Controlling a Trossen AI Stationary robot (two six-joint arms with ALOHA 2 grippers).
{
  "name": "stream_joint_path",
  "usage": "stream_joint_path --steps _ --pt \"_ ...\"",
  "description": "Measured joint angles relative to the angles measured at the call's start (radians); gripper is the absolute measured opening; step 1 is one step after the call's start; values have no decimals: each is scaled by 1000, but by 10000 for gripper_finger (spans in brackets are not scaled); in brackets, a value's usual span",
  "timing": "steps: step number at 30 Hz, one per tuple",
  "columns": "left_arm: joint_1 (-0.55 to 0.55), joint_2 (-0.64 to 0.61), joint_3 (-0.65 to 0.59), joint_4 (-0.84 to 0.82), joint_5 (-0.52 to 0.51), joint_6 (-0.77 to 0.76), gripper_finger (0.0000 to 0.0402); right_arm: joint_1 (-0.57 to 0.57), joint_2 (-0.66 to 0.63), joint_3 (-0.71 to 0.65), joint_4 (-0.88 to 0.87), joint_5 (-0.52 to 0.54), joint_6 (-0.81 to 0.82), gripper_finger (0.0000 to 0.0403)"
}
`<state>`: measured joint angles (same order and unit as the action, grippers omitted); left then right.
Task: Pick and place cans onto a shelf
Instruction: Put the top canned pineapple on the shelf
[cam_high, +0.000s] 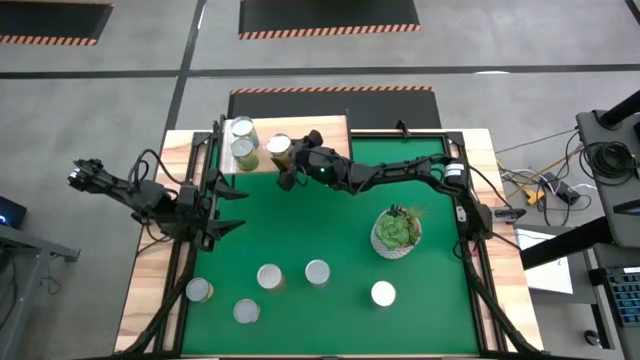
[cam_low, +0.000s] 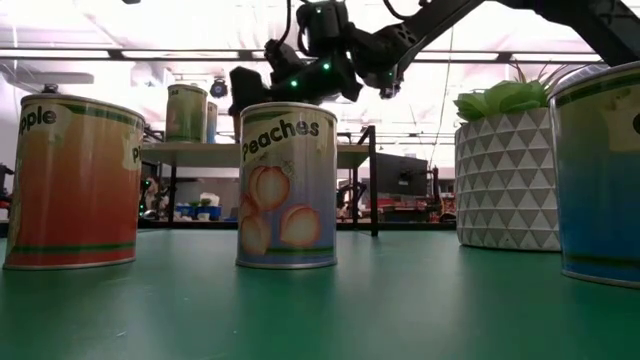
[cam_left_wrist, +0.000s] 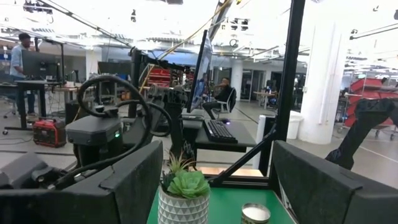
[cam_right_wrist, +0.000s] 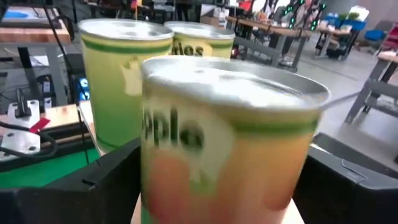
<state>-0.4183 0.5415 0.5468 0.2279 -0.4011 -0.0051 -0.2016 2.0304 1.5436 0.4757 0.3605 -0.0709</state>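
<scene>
Straddling an orange-labelled can (cam_right_wrist: 227, 149) with my right claw (cam_high: 291, 166), fingers spread either side, can upright on the shelf (cam_high: 330, 128) at twelve o'clock, axis vertical, left claw (cam_high: 228, 211) spread at nine o'clock.

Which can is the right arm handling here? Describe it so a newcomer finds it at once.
Start at the wooden shelf along the far edge of the green mat. Three cans stand there; it is the orange-labelled can between the right gripper's jaws, nearest the shelf's middle, unlike the green-labelled and blue-labelled cans at the left end.
</scene>
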Motion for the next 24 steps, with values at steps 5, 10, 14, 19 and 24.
stream_joint_path --steps 5,10,14,19,24 --pt "0 0 0 0 0 0 286 -8 0 0 -37 -1 27 340" --pt "0 0 0 0 0 0 286 -9 -6 7 -88 -1 26 345" --pt "0 0 0 -1 0 0 286 -4 -30 31 -140 -1 25 345" --pt "0 0 0 -4 0 0 286 1 -62 61 -257 -1 31 345" --pt "0 0 0 -7 0 0 286 10 -133 91 -413 -2 35 343"
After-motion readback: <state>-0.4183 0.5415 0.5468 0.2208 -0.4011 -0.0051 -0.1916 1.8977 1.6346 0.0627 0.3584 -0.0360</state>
